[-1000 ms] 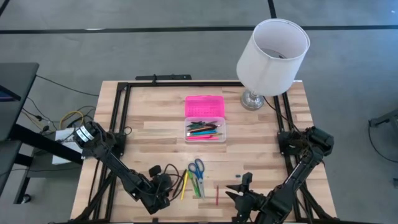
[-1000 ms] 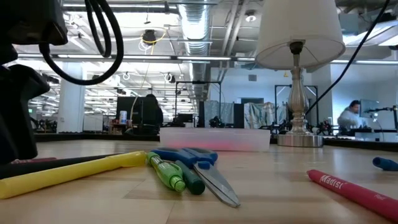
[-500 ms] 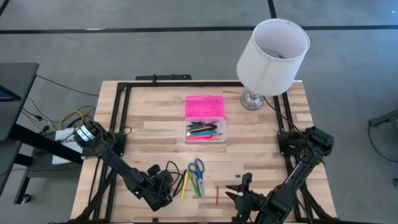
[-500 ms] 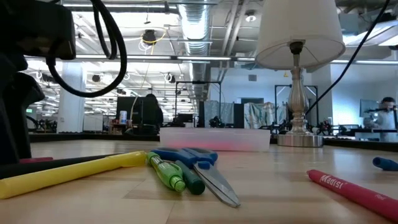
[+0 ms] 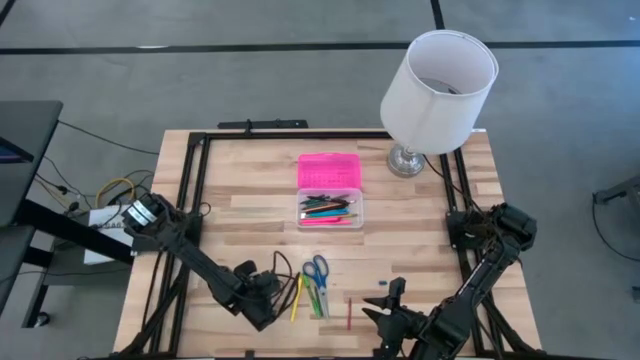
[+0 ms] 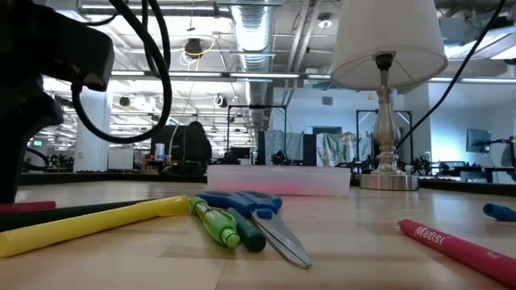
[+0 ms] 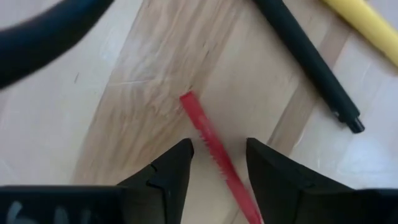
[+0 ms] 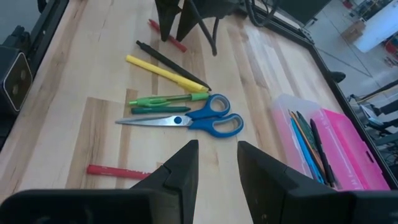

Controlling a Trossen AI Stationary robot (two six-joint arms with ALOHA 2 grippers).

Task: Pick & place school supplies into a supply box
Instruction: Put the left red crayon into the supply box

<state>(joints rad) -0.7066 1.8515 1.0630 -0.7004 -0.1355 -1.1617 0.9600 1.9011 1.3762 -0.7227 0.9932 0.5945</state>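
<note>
Partway through, I'd say: the box (image 5: pixel 329 208) sits around the middle of the surface (image 5: pixel 250 190), a bit toward the far edge, pink lid (image 5: pixel 328 171) flipped open away from the arms, and the clear base already has a bunch of pens and pencils lying across it. Still loose near the front edge: a yellow pen (image 5: pixel 296 297), a black pen (image 8: pixel 171 62), two green pens (image 5: pixel 318 300), the blue-handled scissors (image 5: pixel 316 272), a red pencil (image 5: pixel 349 313) lying by itself over toward the right arm, a small blue piece near the right hand, and one more short red pencil (image 7: pixel 214 158). That last one looks like the current target: the left hand (image 7: pixel 217 163) is down over it with its fingers spread open, straddling it, nothing gripped yet. Its long axis runs at a slant between the fingers, one end poking out ahead of the hand; the black pen lies on roughly the same slant nearby. The right hand (image 8: pixel 214 165) waits open near the front edge, holding nothing. So probably eight items left.
</note>
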